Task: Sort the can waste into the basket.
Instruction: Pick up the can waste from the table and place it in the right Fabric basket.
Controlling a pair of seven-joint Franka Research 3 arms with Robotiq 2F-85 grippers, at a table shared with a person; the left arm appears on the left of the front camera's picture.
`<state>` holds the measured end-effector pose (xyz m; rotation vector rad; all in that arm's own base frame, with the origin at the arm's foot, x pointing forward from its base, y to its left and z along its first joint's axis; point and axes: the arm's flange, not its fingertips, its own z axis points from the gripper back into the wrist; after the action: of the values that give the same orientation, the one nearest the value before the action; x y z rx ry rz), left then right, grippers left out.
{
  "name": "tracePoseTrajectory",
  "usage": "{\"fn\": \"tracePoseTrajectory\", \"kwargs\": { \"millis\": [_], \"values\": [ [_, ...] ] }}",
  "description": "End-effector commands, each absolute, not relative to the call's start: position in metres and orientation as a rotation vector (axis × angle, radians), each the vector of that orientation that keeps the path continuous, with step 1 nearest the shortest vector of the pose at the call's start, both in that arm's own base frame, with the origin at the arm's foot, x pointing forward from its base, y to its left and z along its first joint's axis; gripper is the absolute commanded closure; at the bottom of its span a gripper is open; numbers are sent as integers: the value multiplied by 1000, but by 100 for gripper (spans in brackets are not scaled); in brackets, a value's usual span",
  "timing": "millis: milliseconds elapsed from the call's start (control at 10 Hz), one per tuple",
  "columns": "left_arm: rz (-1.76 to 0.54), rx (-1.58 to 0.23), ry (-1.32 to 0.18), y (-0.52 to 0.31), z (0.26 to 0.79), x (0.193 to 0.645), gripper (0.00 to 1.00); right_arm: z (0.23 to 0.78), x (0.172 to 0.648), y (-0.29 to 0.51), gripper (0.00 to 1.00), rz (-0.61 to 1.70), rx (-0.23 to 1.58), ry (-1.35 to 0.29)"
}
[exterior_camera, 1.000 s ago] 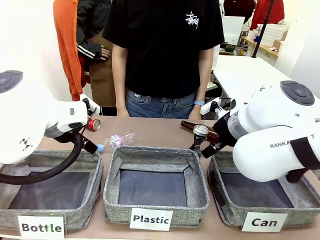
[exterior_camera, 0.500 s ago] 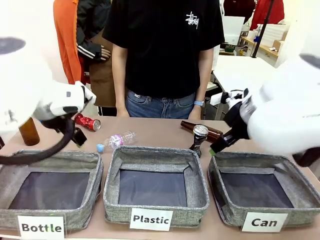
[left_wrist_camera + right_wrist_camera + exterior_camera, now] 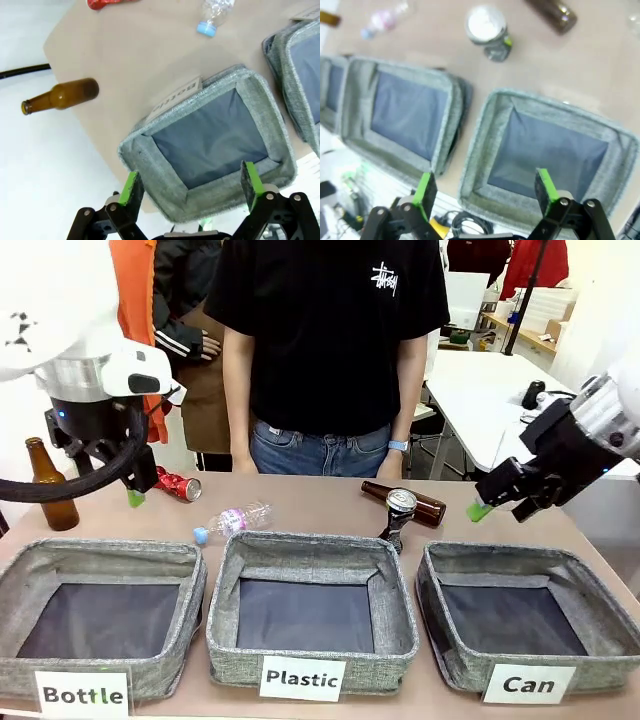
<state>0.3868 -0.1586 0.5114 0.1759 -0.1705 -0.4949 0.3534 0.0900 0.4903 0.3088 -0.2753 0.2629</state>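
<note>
I have the left gripper (image 3: 190, 182) with fingers spread and empty, raised over the near edge of the Bottle basket (image 3: 150, 165). I have the right gripper (image 3: 485, 190) spread and empty too, raised above the Can basket (image 3: 497, 553). On the table (image 3: 310, 495) the dark can (image 3: 400, 510) stands just behind the Plastic basket (image 3: 300, 543), at its far right corner, beside a lying brown bottle (image 3: 425, 505). The red can (image 3: 178, 485) lies far left, near an upright brown bottle (image 3: 47, 485). A clear plastic bottle (image 3: 232, 520) lies between the cans.
</note>
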Motion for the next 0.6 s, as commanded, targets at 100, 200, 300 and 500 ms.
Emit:
{"fn": "tracePoseTrajectory", "kwargs": {
  "millis": [100, 200, 300, 500],
  "values": [
    [-538, 194, -234, -150, 491, 379, 0, 483, 350, 113, 0, 367, 323, -256],
    [-538, 194, -234, -150, 491, 379, 0, 483, 350, 113, 0, 367, 323, -256],
    [-538, 194, -234, -150, 491, 379, 0, 483, 350, 113, 0, 367, 323, -256],
    [-538, 194, -234, -150, 491, 379, 0, 483, 350, 113, 0, 367, 323, -256]
  ]
}}
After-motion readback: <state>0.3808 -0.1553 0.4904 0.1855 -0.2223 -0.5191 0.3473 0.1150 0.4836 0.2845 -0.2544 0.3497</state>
